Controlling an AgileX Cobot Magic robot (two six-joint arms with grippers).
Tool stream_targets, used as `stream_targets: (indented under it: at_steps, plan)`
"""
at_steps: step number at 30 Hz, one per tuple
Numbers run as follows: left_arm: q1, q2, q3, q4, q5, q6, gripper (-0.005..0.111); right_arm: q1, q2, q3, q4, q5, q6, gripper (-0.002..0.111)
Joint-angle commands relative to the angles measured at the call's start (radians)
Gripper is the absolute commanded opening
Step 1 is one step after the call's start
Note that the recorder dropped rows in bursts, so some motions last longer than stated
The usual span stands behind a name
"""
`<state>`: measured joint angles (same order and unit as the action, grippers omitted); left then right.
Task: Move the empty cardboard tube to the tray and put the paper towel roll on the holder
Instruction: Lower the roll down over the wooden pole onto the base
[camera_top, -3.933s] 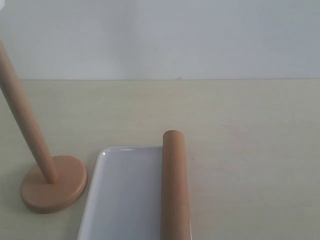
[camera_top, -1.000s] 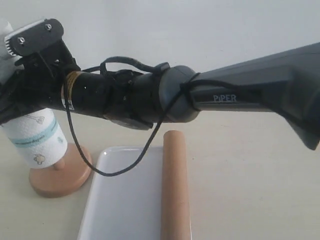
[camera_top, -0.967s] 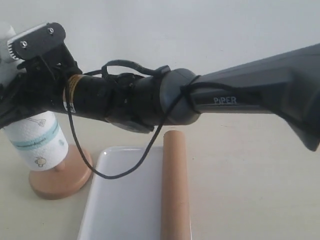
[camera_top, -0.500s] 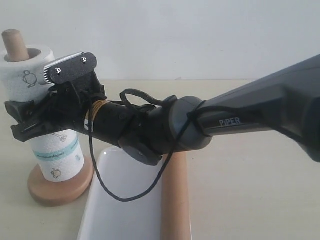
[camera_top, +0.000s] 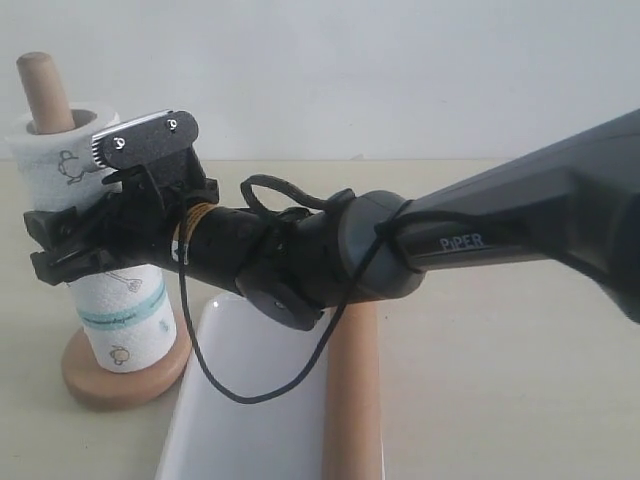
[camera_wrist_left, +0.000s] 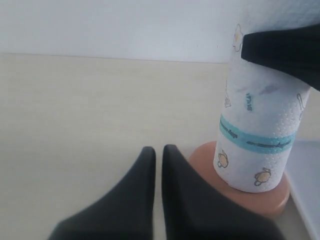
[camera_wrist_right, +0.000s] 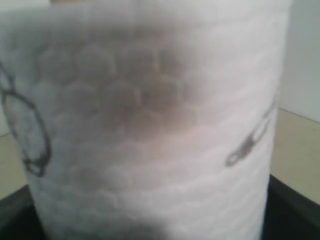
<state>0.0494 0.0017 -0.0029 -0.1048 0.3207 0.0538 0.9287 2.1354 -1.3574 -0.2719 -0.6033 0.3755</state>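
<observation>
The paper towel roll (camera_top: 120, 315), white with a teal band, stands threaded on the holder (camera_top: 125, 382). The dowel top (camera_top: 41, 88) pokes out above the roll, whose lower end sits at the round base. My right gripper (camera_top: 50, 245) reaches across from the right and is opening around the roll's upper half. In the right wrist view the roll (camera_wrist_right: 150, 115) fills the picture. The empty cardboard tube (camera_top: 351, 400) lies along the right side of the tray (camera_top: 240, 410). My left gripper (camera_wrist_left: 158, 151) is shut and empty, well above the table.
The right arm's black forearm (camera_top: 300, 255) and a hanging cable (camera_top: 230, 385) cross above the tray. A white wall stands behind the beige table (camera_top: 500, 400). In the left wrist view the tray's edge (camera_wrist_left: 306, 175) shows past the roll (camera_wrist_left: 260, 130).
The right arm came in with the roll, set it over the dowel and slid it down. In the last half second the roll dropped a little lower toward the base.
</observation>
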Motion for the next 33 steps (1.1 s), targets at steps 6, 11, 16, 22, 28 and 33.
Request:
stream_targets:
  at_steps: [6,11,16,22,28,33]
  plan:
    - [-0.002,-0.002,0.003,-0.01,-0.002,0.003,0.004,-0.001,-0.056,-0.002,-0.083,0.066,0.047,0.097]
    - [-0.002,-0.002,0.003,-0.01,-0.002,0.003,0.004,-0.001,-0.121,-0.002,-0.117,0.173,0.133,0.097]
    - [-0.002,-0.002,0.003,-0.01,-0.002,0.003,0.004,0.002,-0.186,-0.002,-0.166,0.386,0.192,0.097]
    - [-0.002,-0.002,0.003,-0.01,-0.002,0.003,0.004,0.032,-0.243,0.0,-0.169,0.502,0.192,0.097]
    - [-0.002,-0.002,0.003,-0.01,-0.002,0.003,0.004,0.099,-0.254,0.0,-0.169,0.551,0.192,0.097]
    - [-0.002,-0.002,0.003,-0.01,-0.002,0.003,0.004,0.133,-0.254,0.0,-0.169,0.636,0.192,0.097]
